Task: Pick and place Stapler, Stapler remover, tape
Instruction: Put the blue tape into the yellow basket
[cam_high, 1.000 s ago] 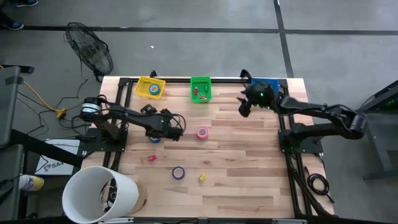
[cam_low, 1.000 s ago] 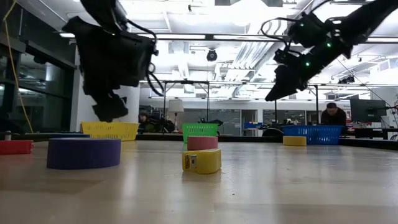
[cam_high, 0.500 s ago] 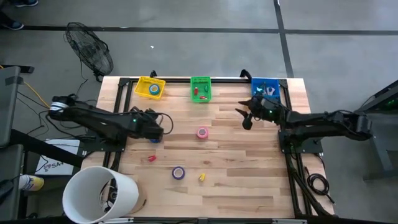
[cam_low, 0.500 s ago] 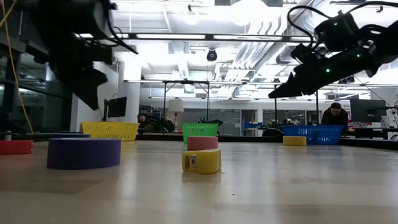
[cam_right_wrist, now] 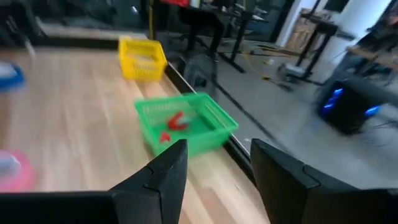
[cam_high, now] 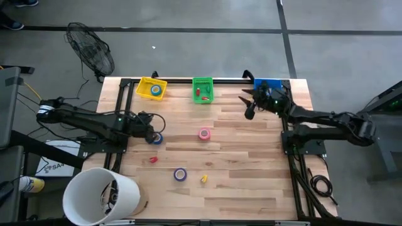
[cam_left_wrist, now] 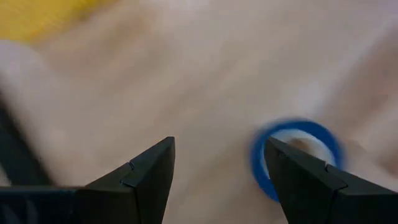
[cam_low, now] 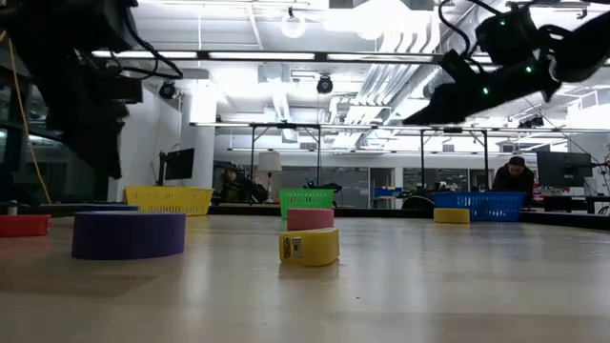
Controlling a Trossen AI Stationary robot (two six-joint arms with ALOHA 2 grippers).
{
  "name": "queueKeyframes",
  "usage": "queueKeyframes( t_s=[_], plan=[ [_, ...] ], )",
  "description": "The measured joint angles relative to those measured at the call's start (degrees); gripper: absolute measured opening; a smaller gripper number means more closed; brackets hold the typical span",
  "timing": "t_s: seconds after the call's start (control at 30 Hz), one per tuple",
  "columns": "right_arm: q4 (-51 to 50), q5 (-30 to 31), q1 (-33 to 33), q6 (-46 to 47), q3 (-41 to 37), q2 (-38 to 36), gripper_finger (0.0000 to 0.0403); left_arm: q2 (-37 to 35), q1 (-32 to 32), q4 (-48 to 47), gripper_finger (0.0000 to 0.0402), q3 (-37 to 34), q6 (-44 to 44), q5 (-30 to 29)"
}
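Note:
My left gripper (cam_high: 151, 130) hovers open near the table's left edge, with nothing between its fingers (cam_left_wrist: 217, 146). A blue tape roll (cam_high: 156, 139) lies flat on the wood just beside it (cam_left_wrist: 297, 158). A pink roll (cam_high: 204, 133), a purple roll (cam_high: 180, 174) and a yellow roll (cam_high: 204, 179) also lie flat on the table. My right gripper (cam_high: 246, 108) hangs open and nearly level at the far right, in front of the blue basket (cam_high: 269, 86). Red items lie in the green basket (cam_right_wrist: 186, 127). I cannot make out the stapler or the stapler remover.
A yellow basket (cam_high: 152, 88) holding a blue roll stands at the far edge, left of the green basket (cam_high: 202, 90). A small red piece (cam_high: 153, 159) lies near the left edge. A white bucket (cam_high: 100, 196) overhangs the near left corner. People sit in the room beyond.
My left gripper has drawn back toward the table's left edge, still open; the blue roll stays on the table. My right gripper has tipped up from slanting down to nearly level, staying about where it was.

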Motion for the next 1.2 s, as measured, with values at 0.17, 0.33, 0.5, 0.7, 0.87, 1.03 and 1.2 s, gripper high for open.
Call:
queueKeyframes(
  t_s=[0.17,0.33,0.5,0.7,0.87,1.03,1.2],
  plan=[
    [-7.3,-10.1,-2.3,10.1,6.5,-0.2,0.0167,-2.6,0.0,3.3,0.0240,0.0,-4.2,11.4],
    [-19.1,-13.4,-2.1,13.1,15.8,-1.2,0.0165,-3.2,0.0,3.1,0.0240,2.0,-7.4,16.2],
    [-30.1,-14.1,-2.3,11.0,27.7,-1.4,0.0165,-3.2,0.0,-0.9,0.0240,6.9,-9.2,14.3],
    [-39.0,-14.2,-2.3,6.1,33.3,-1.4,0.0163,-3.3,0.0,-6.9,0.0240,10.1,-18.6,9.6],
    [-39.4,-16.1,-2.9,7.5,32.7,-1.3,0.0161,-3.2,0.0,-8.9,0.0240,10.3,-26.7,9.6],
    [-38.5,-20.5,-7.0,8.4,32.1,-1.2,0.0162,-3.2,0.0,-12.6,0.0240,10.3,-34.4,10.9],
    [-36.7,-26.0,-12.5,8.3,32.1,-0.4,0.0159,-3.2,0.0,-14.0,0.0240,10.3,-37.6,13.3]
  ],
)
